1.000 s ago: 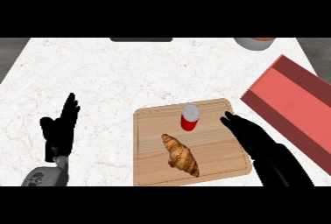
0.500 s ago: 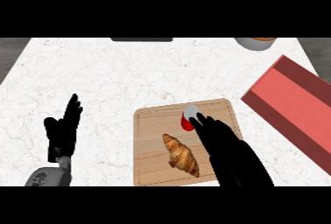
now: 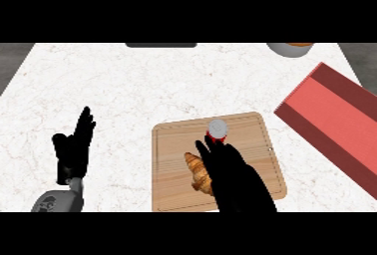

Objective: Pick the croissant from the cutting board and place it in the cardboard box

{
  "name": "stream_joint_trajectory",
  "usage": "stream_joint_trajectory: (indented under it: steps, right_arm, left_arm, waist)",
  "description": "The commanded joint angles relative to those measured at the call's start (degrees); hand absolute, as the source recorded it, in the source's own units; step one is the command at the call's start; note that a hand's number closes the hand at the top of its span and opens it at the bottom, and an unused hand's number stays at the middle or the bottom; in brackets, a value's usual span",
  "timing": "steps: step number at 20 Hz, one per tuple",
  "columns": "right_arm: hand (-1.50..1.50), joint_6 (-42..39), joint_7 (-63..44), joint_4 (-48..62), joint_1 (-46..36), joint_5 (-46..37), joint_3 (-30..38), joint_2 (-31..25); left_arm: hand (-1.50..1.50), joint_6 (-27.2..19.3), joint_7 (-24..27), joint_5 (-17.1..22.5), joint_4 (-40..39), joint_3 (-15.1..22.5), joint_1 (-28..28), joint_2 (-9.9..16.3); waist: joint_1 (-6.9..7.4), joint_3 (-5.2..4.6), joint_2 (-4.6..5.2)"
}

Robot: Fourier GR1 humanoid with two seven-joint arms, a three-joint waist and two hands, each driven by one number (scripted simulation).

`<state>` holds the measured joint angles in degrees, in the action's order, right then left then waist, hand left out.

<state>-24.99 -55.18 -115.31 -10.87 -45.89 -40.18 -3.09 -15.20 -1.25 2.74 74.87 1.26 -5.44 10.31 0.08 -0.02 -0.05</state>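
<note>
The right hand hangs over the cutting board with fingers straight and holding nothing, the croissant lying just left of them, partly hidden. A red can stands just beyond the fingertips, the cardboard box well off to their right. The left hand rests open, fingers up, left of the board.

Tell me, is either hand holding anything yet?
No. The right hand lies open over the croissant, not gripping it; the left hand rests open.

Right hand swung in from the cutting board's right edge toward its middle, now lying over the right side of the croissant, fingers straight and reaching up to the red can, hiding its lower part
</note>
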Motion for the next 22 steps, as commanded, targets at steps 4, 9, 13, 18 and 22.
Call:
stream_joint_trajectory:
  steps: [4, 9, 13, 18, 22]
  right_arm:
    - [-1.5, 0.97, -7.17, 9.02, -4.88, -1.09, -1.97, 3.0]
    - [-1.5, -2.19, -14.87, 5.71, -7.18, 1.82, -3.26, 3.03]
    - [-1.5, 5.11, -7.56, 13.94, -3.78, -3.32, -3.34, 3.05]
    - [-1.5, 1.76, -8.56, 13.59, -6.65, 0.6, 1.07, 3.06]
    - [-1.5, 4.29, -15.17, 13.25, -7.32, 0.65, -4.41, 3.06]
  left_arm:
    - [0.0, 3.07, 0.47, 1.56, -3.08, -3.31, -2.9, 1.92]
    - [0.0, 4.12, -2.42, 1.49, 1.67, -2.66, -0.19, 2.46]
    - [0.0, 0.24, -1.53, -1.66, 2.95, -0.33, 1.15, -1.22]
    - [0.0, 2.89, -0.88, -0.03, -1.0, -3.44, -1.51, 0.54]
    - [0.0, 3.06, -2.01, -0.47, 2.34, -3.3, -0.38, 1.25]
  waist:
    - [0.16, -0.01, 0.09]
    - [0.36, -0.02, -0.02]
    - [0.19, 0.02, 0.04]
    - [0.01, 0.01, 0.06]
    - [0.21, 0.01, -0.04]
